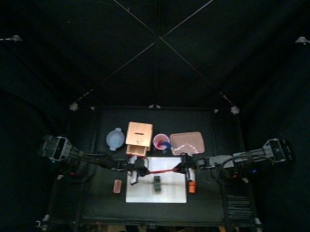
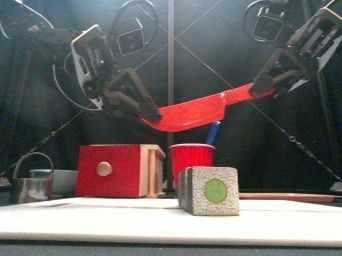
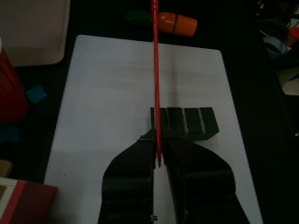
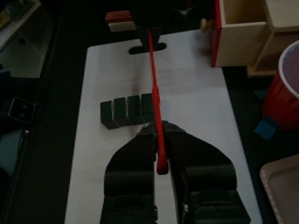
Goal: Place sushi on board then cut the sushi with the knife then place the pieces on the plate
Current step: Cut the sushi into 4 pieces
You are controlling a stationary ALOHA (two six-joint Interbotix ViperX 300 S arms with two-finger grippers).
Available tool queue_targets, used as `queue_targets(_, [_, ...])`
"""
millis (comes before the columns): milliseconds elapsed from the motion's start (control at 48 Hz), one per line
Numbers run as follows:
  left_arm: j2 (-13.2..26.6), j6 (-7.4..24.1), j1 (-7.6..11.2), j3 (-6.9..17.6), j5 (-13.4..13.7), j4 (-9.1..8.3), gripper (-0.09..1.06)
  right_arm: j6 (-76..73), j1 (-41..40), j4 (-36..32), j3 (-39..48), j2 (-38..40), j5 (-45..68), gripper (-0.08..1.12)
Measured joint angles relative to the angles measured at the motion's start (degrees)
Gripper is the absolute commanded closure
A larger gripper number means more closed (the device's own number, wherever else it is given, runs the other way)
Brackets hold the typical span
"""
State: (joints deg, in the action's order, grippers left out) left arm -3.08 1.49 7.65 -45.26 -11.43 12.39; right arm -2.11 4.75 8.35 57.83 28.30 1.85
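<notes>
Sushi roll [image 2: 209, 190] lies on board [image 2: 80, 216] beneath red knife [image 2: 201, 107] pinched by left hand [image 2: 148, 113] and right hand [image 2: 262, 92].

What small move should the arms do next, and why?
Probably lower the red knife straight onto the sushi roll: the left gripper and right gripper hold its ends in the air above the roll, which lies whole on the white board.
</notes>
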Motion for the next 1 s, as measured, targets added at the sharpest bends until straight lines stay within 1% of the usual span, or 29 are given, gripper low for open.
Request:
queue_targets(146, [0.1,-0.1,0.09,0.5,0.4,0.0,0.54,0.1,0.0,0.0,0.0,0.0,0.0,0.65])
queue_targets(396, [0.4,-0.1,0.26,0.8,0.4,0.0,0.65,-0.2,0.4,1.1,0.0,-1.1,-2.5,0.65])
queue_targets(438, [0.6,-0.1,0.44,1.0,0.4,-0.09,0.65,-0.2,0.4,1.9,-0.1,-1.4,-3.9,0.66])
queue_targets(604, [2.5,-0.4,2.64,1.8,0.3,0.0,0.65,0.0,0.8,5.3,-1.3,-2.7,-9.0,0.66])
queue_targets(750, [3.5,-0.3,3.6,1.9,0.2,0.09,0.66,0.0,1.0,6.1,-2.5,-4.5,-10.8,0.66])
queue_targets(1000, [4.7,-0.2,4.04,1.8,0.2,0.18,0.66,-0.2,2.3,6.7,-3.3,-9.8,-10.9,0.73])
